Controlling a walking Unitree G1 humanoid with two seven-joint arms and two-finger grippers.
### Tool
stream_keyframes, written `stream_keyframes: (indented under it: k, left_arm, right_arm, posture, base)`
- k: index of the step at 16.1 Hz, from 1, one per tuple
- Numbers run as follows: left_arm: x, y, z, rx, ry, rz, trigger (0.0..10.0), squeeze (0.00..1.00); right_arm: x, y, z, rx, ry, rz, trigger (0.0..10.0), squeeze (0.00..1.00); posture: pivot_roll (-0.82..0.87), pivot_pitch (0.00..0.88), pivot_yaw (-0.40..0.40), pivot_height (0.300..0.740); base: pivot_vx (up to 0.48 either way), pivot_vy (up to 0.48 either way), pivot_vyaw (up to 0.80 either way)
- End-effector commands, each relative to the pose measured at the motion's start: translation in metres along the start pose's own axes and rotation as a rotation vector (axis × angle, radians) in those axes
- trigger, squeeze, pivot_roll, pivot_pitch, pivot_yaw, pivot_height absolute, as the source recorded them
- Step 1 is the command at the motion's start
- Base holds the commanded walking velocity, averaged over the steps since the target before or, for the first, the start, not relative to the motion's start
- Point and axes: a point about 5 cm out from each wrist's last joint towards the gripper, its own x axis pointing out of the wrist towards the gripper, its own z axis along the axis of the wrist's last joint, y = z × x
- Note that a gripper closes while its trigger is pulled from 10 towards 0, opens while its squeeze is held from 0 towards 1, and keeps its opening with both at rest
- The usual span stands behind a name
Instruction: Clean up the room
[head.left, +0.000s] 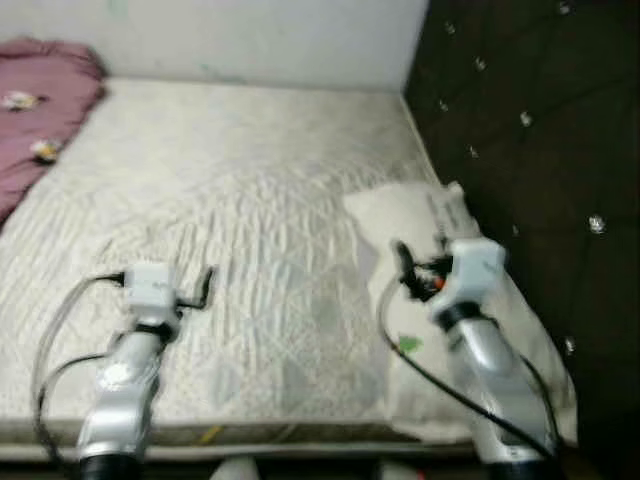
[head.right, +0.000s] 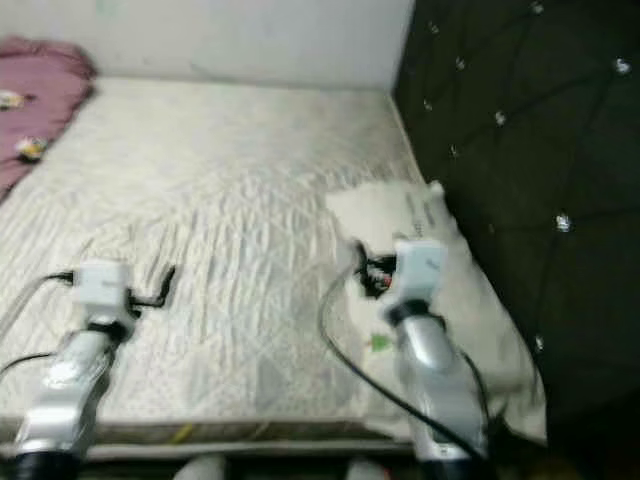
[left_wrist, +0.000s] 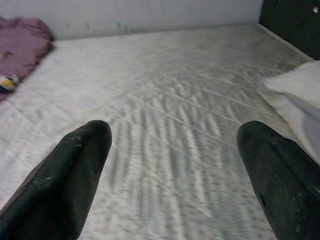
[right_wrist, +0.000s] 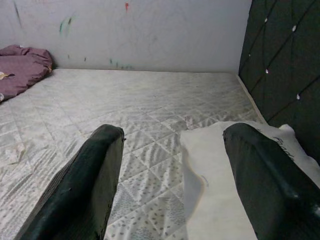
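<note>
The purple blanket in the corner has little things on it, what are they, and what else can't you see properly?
- Small pale items on the purple blanket: too small and blurred in the left eye view to name.
- Blanket itself: cut off by the picture's left edge.
- Pillow: partly covered by the right end effector and its arm.
- Print on the pillow's edge: blurred, unreadable.
- Bed's near side: partly covered by the arms.

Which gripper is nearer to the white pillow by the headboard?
Right. The right gripper hangs open over the pillow; the left gripper, also open, is over the bare mattress, well aside.

Quilted cloth mattress (head.left: 250, 200) (matt)
</note>
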Motion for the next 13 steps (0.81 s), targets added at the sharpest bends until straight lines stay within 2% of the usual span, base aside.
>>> stream_keyframes:
  k: [1, 2, 3, 4, 5, 6, 7, 8, 13]
  left_arm:
    - [0.0014, -0.0074, 0.0013, -0.003, -0.005, -0.022, 10.0, 0.0]
    - [0.0013, -0.0072, 0.0012, -0.003, -0.005, -0.021, 10.0, 0.0]
    - [0.0012, -0.007, 0.0012, -0.002, -0.004, -0.02, 10.0, 0.0]
    - [0.0013, -0.0066, 0.0013, -0.002, -0.005, -0.018, 10.0, 0.0]
    - [0.0013, -0.0064, 0.0014, -0.001, -0.005, -0.018, 10.0, 0.0]
    - [0.0013, -0.0063, 0.0015, 0.0, -0.005, -0.018, 10.0, 0.0]
    - [0.0013, -0.0062, 0.0013, -0.001, -0.004, -0.018, 10.0, 0.0]
    - [0.0014, -0.0065, 0.0012, 0.0, -0.004, -0.018, 10.0, 0.0]
    - [0.0018, -0.0069, 0.0013, 0.002, -0.006, -0.019, 10.0, 0.0]
  right_arm:
    - [-0.0013, -0.0086, 0.003, -0.013, -0.009, -0.023, 10.0, 0.0]
    - [-0.0011, -0.0085, 0.0025, -0.01, -0.007, -0.025, 10.0, 0.0]
    - [-0.0011, -0.0084, 0.0025, -0.009, -0.008, -0.025, 10.0, 0.47]
    - [-0.001, -0.0079, 0.0025, -0.003, -0.01, -0.025, 10.0, 0.78]
    - [-0.0009, -0.0077, 0.0027, -0.004, -0.01, -0.025, 10.0, 1.0]
    - [-0.0008, -0.0076, 0.0028, -0.006, -0.01, -0.026, 10.0, 1.0]
    - [-0.0007, -0.0083, 0.0021, -0.009, -0.006, -0.031, 10.0, 0.11]
    - [-0.0008, -0.0085, 0.0019, -0.01, -0.006, -0.031, 10.0, 0.0]
    - [-0.0009, -0.0093, 0.0007, -0.016, 0.001, -0.041, 10.0, 0.0]
  posture:
    - [0.0, 0.0, -0.014, 0.74]
    - [0.0, 0.0, -0.013, 0.74]
    - [0.0, 0.0, -0.013, 0.74]
    - [0.0, 0.0, -0.013, 0.74]
    - [0.0, 0.0, -0.013, 0.74]
    - [0.0, 0.0, -0.012, 0.74]
    - [0.0, 0.0, -0.011, 0.74]
    - [0.0, 0.0, -0.01, 0.74]
    - [-0.01, 0.0, -0.011, 0.74]
  base:
    - [0.0, 0.48, 0.0]
    - [0.0, 0.48, 0.0]
    - [0.0, 0.48, 0.0]
    - [0.0, 0.48, 0.0]
    - [0.0, 0.48, 0.0]
    - [0.0, 0.48, 0.0]
    - [0.0, 0.48, 0.0]
    - [0.0, 0.48, 0.0]
    - [0.0, 0.48, 0.0]
